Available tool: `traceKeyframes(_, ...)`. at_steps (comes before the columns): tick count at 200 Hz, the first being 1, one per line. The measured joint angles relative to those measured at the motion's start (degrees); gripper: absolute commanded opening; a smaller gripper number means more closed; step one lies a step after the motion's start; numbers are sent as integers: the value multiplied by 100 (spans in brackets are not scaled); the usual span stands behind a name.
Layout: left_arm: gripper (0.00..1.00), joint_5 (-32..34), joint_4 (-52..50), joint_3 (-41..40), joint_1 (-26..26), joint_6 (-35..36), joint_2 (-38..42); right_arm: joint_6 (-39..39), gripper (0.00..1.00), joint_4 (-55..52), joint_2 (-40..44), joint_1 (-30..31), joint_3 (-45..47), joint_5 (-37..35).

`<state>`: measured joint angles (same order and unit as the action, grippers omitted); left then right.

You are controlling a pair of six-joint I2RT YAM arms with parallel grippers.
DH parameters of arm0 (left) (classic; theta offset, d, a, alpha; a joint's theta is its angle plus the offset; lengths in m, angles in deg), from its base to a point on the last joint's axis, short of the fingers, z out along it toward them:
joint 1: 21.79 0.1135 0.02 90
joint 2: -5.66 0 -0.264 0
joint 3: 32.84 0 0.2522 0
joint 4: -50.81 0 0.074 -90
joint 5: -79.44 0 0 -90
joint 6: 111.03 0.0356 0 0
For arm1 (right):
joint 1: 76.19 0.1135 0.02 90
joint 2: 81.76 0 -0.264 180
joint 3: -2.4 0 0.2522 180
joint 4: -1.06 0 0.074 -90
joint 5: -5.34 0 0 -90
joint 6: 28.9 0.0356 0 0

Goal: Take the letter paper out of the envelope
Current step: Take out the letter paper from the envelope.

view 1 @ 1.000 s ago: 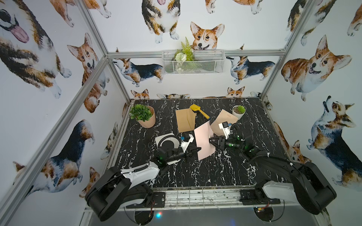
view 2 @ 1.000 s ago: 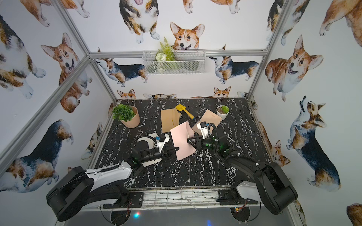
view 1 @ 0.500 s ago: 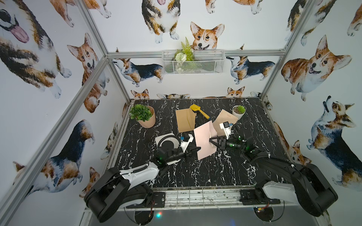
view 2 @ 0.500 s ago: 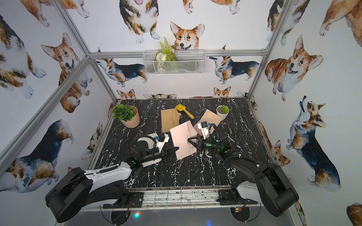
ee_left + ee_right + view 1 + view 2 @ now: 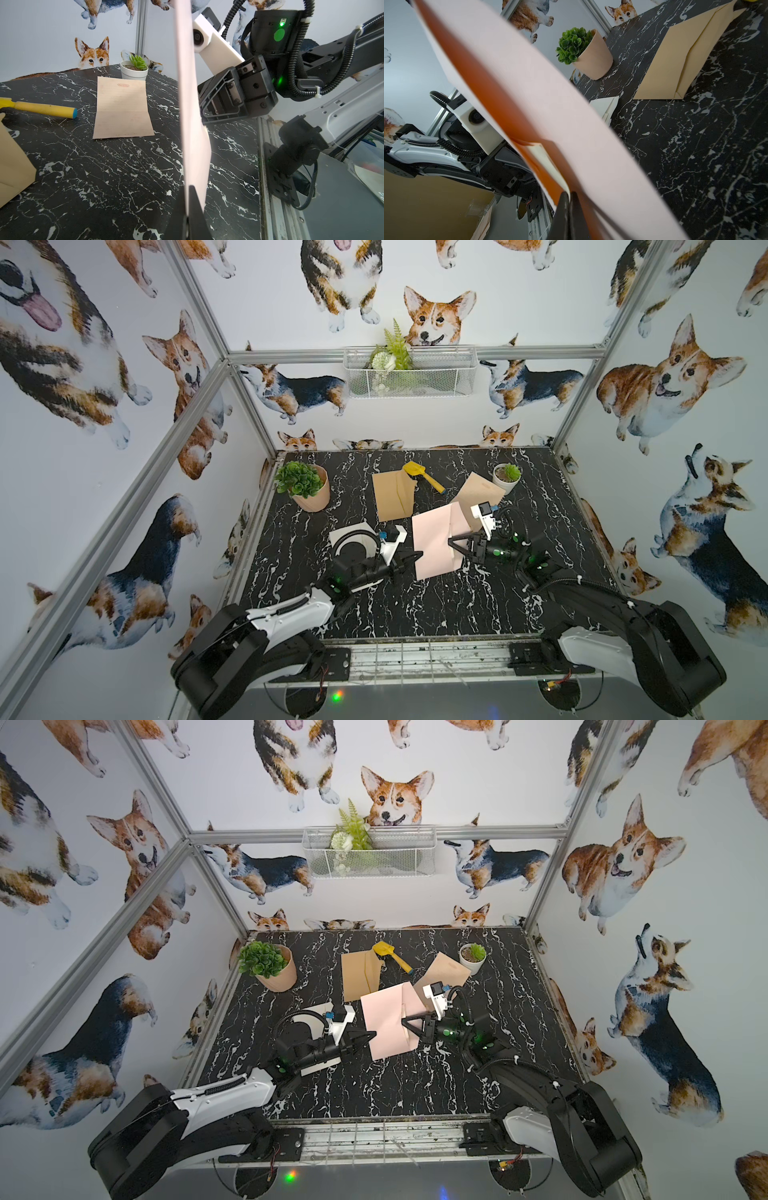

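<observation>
The left gripper (image 5: pixel 419 554) is clamping fully shut on the left edge of the pink envelope (image 5: pixel 432 539), which is hanging off the table (image 5: pixel 415 614) between both arms. Just beyond, the right gripper (image 5: pixel 569 199) is pinching tight on the cream letter paper (image 5: pixel 548 166), which is lying inside the envelope's orange-lined mouth.

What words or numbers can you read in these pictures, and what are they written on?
No text here is clear enough to read.
On the lined brown sheet, the red label at its top: too small to read.
The fine print along that sheet's bottom edge: too blurred.
The tiny white print on the right arm's black housing: too small.
</observation>
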<state>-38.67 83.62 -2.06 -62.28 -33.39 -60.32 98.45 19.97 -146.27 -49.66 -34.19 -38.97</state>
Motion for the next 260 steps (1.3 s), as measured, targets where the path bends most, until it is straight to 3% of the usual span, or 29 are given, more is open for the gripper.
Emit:
traceKeyframes(53,8,4,83,-50,-15,20,149,-22,0,-299,535,-142,144,129)
traceKeyframes(82,8,328,2,-98,9,20,199,-111,0,-533,774,-310,186,-505)
traceKeyframes(123,4,610,-94,-133,9,22,297,-188,0,-817,1123,-474,262,-804)
traceKeyframes(186,3,2173,-874,-313,13,79,1117,-297,0,-1493,1888,-977,350,-918)
traceKeyframes(229,3,3053,-1185,-505,28,79,1580,-186,0,-1700,1502,-1003,400,-678)
traceKeyframes(245,3,3237,-1244,-527,28,81,1641,-107,0,-1766,1204,-822,455,-682)
traceKeyframes(260,3,3305,-1292,-529,28,81,1639,-221,0,-2151,1029,-264,369,-1016)
